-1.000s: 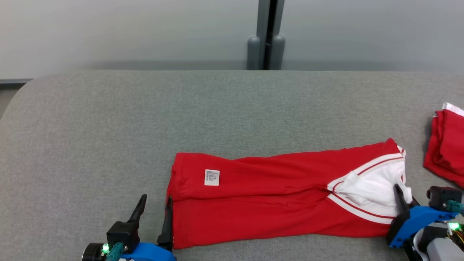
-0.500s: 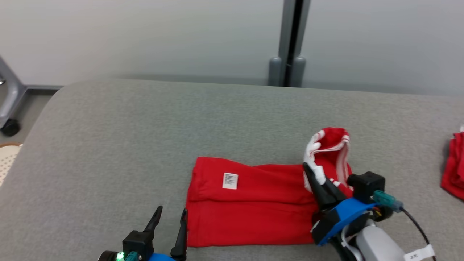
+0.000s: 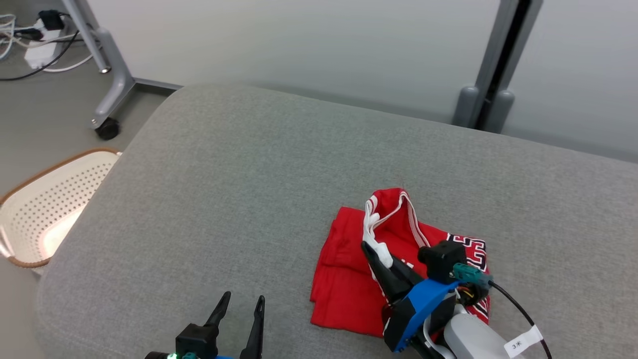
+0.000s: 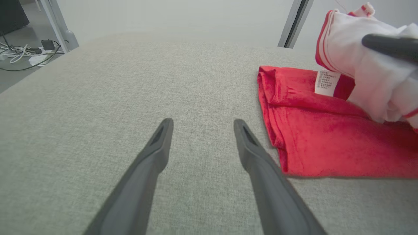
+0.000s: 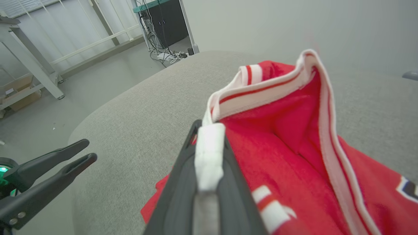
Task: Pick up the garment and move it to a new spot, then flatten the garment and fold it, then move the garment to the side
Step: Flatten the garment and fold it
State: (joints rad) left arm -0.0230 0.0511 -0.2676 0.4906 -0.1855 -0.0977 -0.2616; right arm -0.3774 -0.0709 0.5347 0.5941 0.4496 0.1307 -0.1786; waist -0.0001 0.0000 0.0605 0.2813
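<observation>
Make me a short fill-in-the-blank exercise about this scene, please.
1. The right gripper is shut on the ____ trim of the red garment.
2. The left gripper stands ____ and holds nothing.
3. The red garment lies on a ____ padded surface.
Missing words: white; open; grey.

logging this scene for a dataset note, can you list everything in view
garment: one, red with white trim, on the table
table: one, grey, under the garment
basket: one, white with brown rim, floor left of table
stand leg: one, grey, wheeled, floor upper left
cables: several, black and white, floor far upper left
post: one, grey, behind the table
left gripper: one, dark, open, over bare table beside garment
right gripper: one, dark, shut on garment's white trim
</observation>
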